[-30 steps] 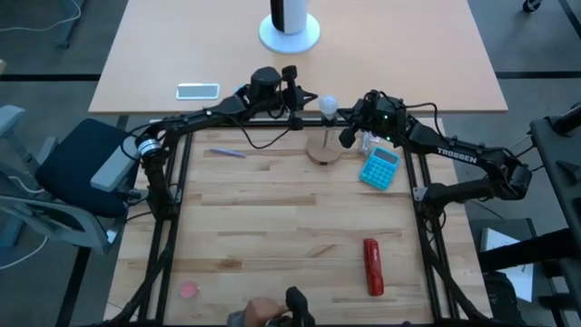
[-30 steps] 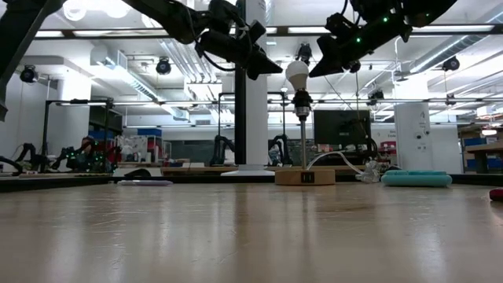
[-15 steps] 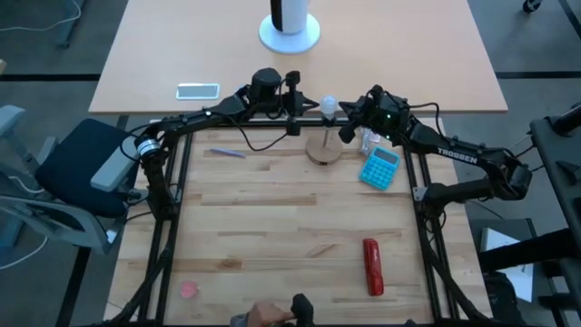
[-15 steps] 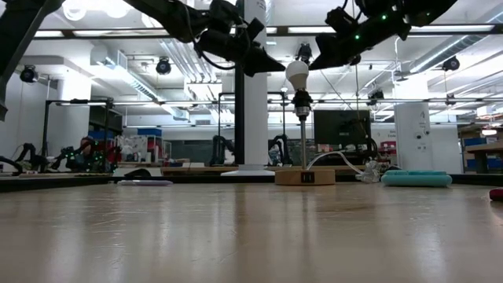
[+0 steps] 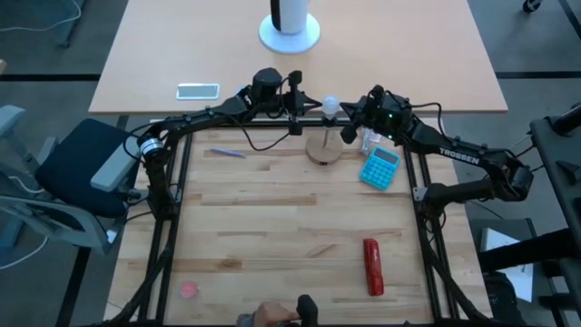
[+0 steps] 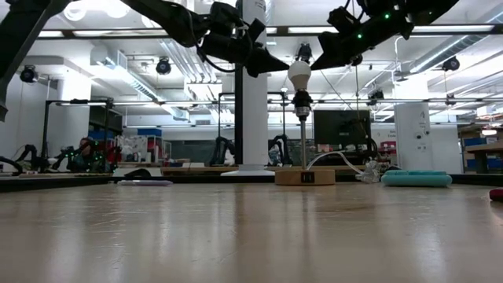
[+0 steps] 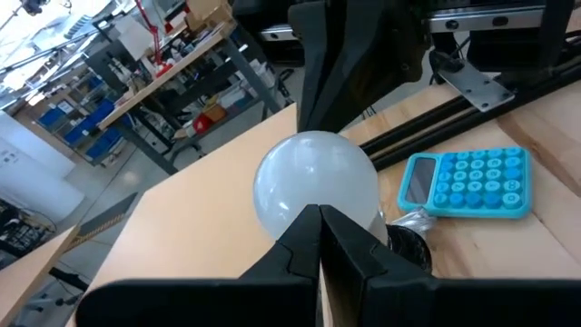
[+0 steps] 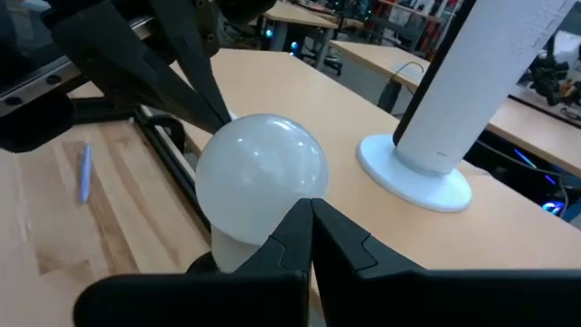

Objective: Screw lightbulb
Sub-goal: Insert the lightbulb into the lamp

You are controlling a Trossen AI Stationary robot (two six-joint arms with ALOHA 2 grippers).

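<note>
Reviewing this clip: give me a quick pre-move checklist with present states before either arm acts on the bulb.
1. Bulb seated upright on the post of the wooden base: ok.
2. Left tool shut, tip beside the bulb: ok.
3. Right tool shut, tip on the bulb's other side: ok.
4. Either tool touching the bulb: cannot tell.
5. Bulb screwed fully home: cannot tell.
6. Calculator apart from the base: ok.
</note>
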